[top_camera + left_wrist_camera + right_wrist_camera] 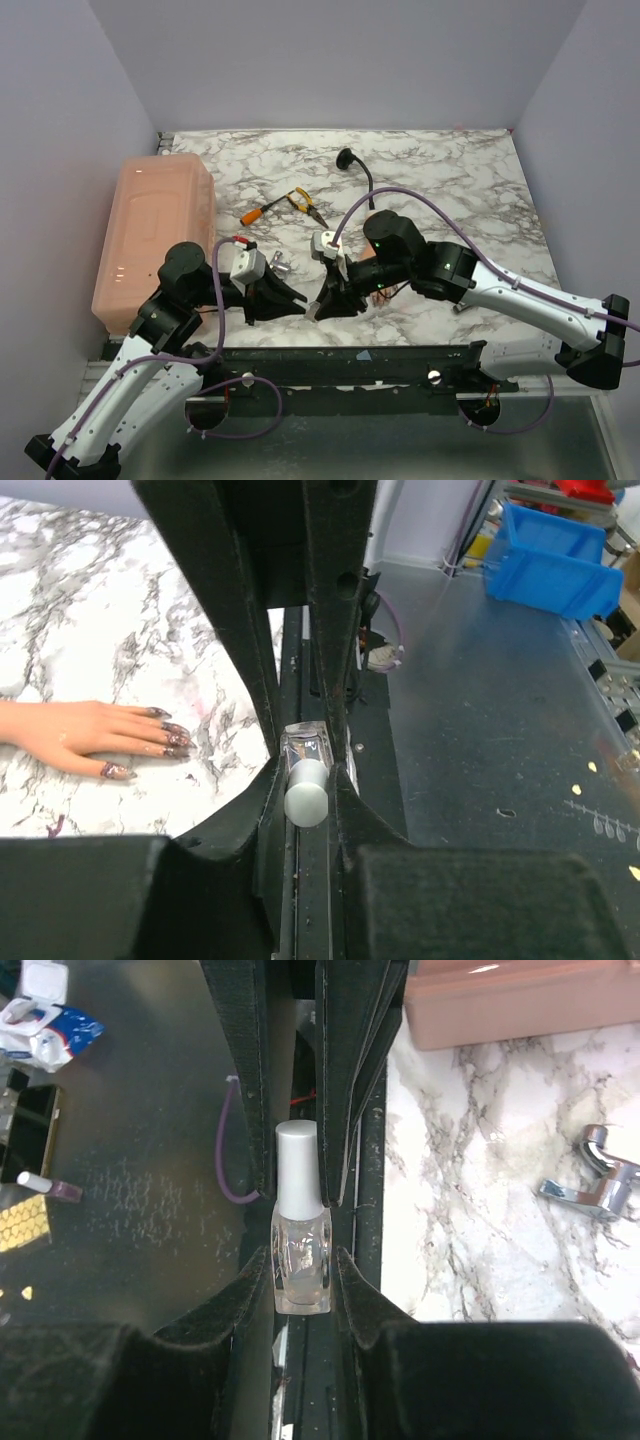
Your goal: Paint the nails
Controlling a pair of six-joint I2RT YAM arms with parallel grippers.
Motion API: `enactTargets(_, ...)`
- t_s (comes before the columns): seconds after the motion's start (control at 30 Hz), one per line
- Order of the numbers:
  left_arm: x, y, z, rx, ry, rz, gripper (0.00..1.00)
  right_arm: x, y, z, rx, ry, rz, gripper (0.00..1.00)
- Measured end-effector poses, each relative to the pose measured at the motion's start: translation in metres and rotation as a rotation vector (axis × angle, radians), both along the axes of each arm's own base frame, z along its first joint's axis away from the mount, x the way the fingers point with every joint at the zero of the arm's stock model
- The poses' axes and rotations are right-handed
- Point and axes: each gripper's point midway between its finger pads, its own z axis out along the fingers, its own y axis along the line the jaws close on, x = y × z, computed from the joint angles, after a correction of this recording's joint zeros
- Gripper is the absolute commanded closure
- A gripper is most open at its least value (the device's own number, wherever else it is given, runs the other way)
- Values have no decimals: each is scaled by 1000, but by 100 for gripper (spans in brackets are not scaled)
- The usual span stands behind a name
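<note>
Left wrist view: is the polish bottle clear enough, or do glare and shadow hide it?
Left wrist: polish bottle readable, its cap slightly soft, dark fingers showing no detail. Right wrist: bottle sharp, mild glints on glass. Top: too small to judge.

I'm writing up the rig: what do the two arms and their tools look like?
The left arm and right arm have white shells and black joints, with a purple cable looping along each. The left tool and right tool are black, two-fingered, each behind a white wrist block.

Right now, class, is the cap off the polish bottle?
No, the white cap sits on top of the clear bottle.
</note>
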Motion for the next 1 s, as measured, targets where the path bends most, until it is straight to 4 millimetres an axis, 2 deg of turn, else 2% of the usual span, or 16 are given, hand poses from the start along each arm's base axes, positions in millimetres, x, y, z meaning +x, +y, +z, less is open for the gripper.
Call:
enactTargets(0.2, 20, -1, -2, 18, 121, 141, 100, 20, 0, -3, -17, -55, -102, 100)
enactTargets(0.43, 63, 2, -5, 61, 403, 443, 100, 58, 4, -6, -30, -156, -275, 100)
enactTargets(0.6, 88, 7, -12, 92, 567, 616, 100, 81, 9, -15, -58, -203, -364, 100)
enactTargets(0.73, 97, 9, -24, 116, 670, 700, 98, 92, 10, -26, -94, -219, -406, 100)
enactTargets(1.0, 103, 12, -24, 118, 718, 755, 46, 99, 11, -26, -94, -230, -446, 100)
